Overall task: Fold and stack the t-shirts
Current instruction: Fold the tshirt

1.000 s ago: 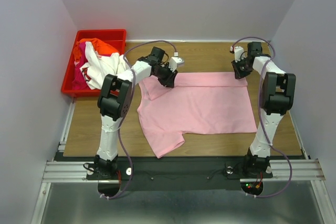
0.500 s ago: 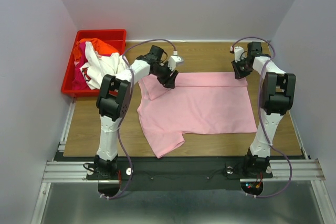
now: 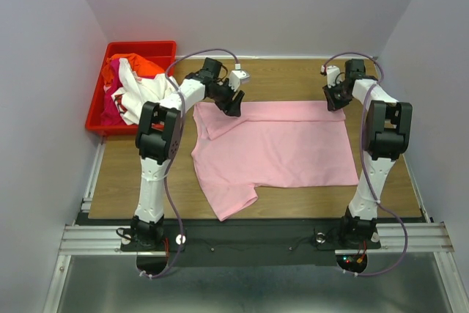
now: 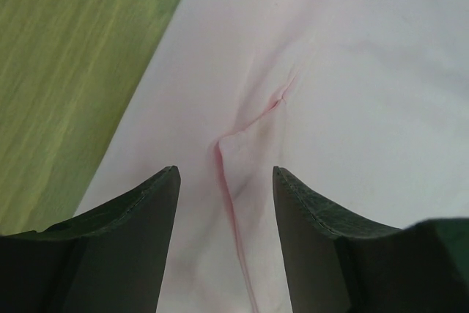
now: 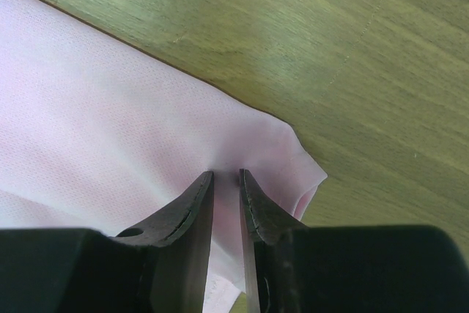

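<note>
A shirt point(image 3: 278, 144) lies spread flat across the middle of the table point(image 3: 132, 174), one sleeve point(image 3: 236, 203) pointing toward the near edge. Behind it and to the left, at the far left, a bin point(image 3: 143, 44) holds a heap of shirts point(image 3: 132, 89). The left gripper point(image 3: 233, 104) is over the shirt's far left corner, and the right gripper point(image 3: 335, 102) is on its far right corner.

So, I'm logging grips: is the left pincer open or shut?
Open. The left pincer stands spread over the pink t-shirt; only a loose crease lies in its gap, nothing clamped.
</note>
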{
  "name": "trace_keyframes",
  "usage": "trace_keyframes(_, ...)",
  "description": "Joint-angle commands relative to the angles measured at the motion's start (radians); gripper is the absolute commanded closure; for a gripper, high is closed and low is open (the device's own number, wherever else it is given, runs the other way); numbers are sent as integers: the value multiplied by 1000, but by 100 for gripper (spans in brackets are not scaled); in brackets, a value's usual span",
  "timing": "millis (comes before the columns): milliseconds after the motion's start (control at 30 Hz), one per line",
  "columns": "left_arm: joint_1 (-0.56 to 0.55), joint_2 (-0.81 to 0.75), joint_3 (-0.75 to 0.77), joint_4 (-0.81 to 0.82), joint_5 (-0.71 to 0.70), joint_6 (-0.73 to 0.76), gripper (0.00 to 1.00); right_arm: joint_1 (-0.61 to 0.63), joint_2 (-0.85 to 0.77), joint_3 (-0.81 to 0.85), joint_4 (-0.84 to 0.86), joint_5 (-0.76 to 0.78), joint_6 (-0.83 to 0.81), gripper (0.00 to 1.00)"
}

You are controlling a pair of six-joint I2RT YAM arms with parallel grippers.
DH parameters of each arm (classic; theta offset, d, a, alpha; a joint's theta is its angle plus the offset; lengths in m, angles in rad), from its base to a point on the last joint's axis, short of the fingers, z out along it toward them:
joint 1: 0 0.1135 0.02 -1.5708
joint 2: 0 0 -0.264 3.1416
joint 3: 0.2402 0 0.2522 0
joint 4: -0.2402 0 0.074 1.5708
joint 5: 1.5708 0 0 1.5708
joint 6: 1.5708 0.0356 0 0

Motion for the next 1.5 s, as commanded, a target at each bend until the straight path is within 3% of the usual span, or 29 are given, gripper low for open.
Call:
trace_keyframes(0, -15, -10, -5, -11, 42, -6, 35, -3, 11, 11, -6, -1, 2, 74)
trace_keyframes(133, -30, -21, -34, -14, 50, 6, 35, -3, 17, 14, -4, 1, 2, 74)
trace_keyframes(533, -96, -139, -157, -38, 72, 68, 56, -3, 22, 20, -7, 8, -2, 74)
trace_keyframes(967, -138, -247, -307, -23, 15, 100, 53, -3, 14, 11, -6, 19, -13, 75)
trace_keyframes(1200, -53, -298, -336, 94, 10, -4, 61, -1, -3, 28, -11, -7, 19, 79)
trace_keyframes(1467, 26, -252, -278, 106, -204, -54, 73, 16, -11, 21, -18, -19, 27, 84)
